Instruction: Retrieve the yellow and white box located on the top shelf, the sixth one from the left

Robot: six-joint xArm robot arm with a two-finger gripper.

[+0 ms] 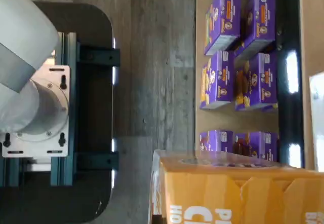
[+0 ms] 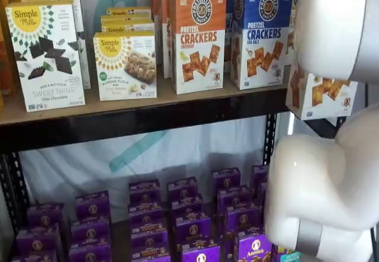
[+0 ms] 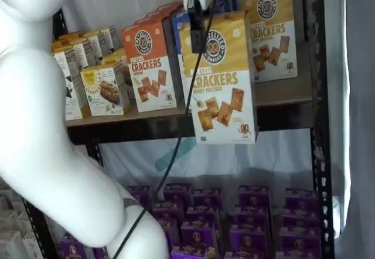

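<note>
The yellow and white box [image 3: 221, 77] hangs clear in front of the top shelf [image 3: 275, 115], its bottom edge dropping to about the lower edge of the black front rail. The pincer [image 3: 195, 19] is clenched on the box's upper edge from above, with a cable trailing down beside it. In a shelf view only the box's white lower part [image 2: 323, 96] shows, under the arm's white body [image 2: 331, 25], off the shelf's right end.

The step in hand looks like the carry-away — the box seems already out of its row. To do it well I would keep the carton hanging plumb and draw it straight back: a tall box held only at the top is likely to swing.

Edges to mind: the orange-topped carton [image 3: 149, 65] stands just beside it on one side, another yellow-topped carton [image 3: 272, 33] near on the other, and the black upright [image 3: 316, 112] beyond that. Open room lies toward the cameras and downward, above the purple boxes [image 3: 234, 218] — the wrist view shows bare floor [image 1: 152, 57] before the shelving.
</note>
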